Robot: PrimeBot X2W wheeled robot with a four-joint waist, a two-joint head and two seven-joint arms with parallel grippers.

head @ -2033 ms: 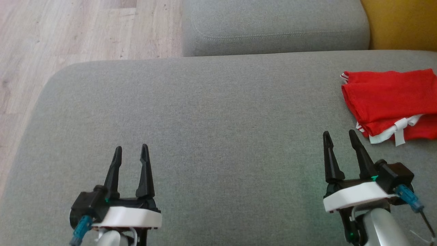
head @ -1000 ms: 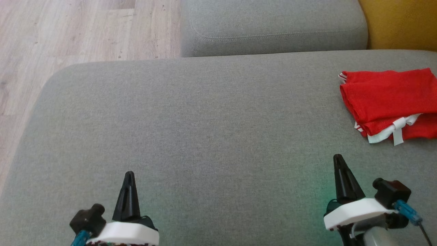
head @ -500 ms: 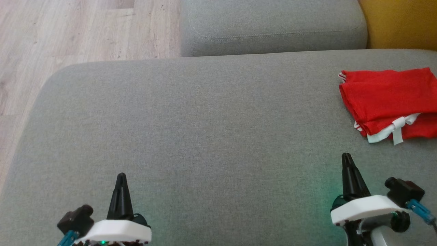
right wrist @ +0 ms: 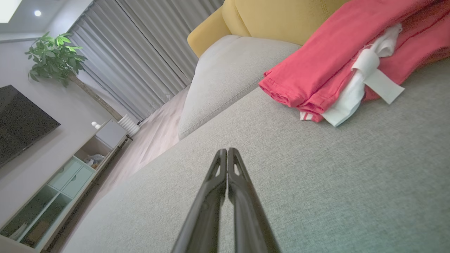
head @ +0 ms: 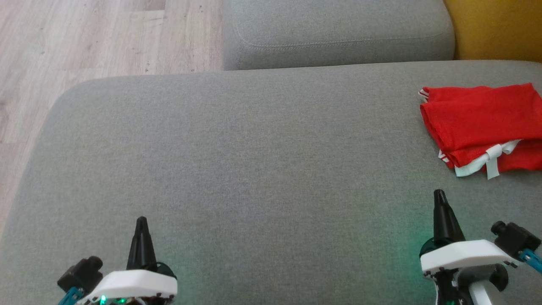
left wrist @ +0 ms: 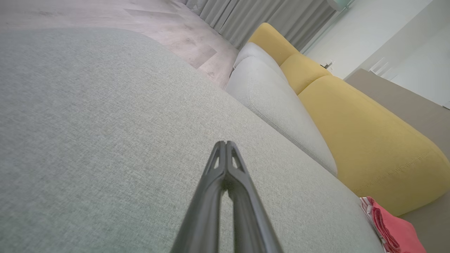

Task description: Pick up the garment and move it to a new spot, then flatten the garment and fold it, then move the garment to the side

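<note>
Both grippers have drawn back toward me and closed. Two seconds ago their fingers stood apart; now my left gripper (head: 141,222) and right gripper (head: 440,195) each show as a single dark spike, fingers pressed together on nothing. Each wrist view confirms it, with the tips touching above bare fabric. They sit low over the near part of the grey seat cushion (head: 254,148), the right one nearer the garment (head: 478,123) but clear of it. That garment is red, folded into a neat stack, with white trim and a white ribbon tab at its near edge. It lies at the cushion's far right, unmoved, in front of the yellow backrest (head: 491,29).
</note>
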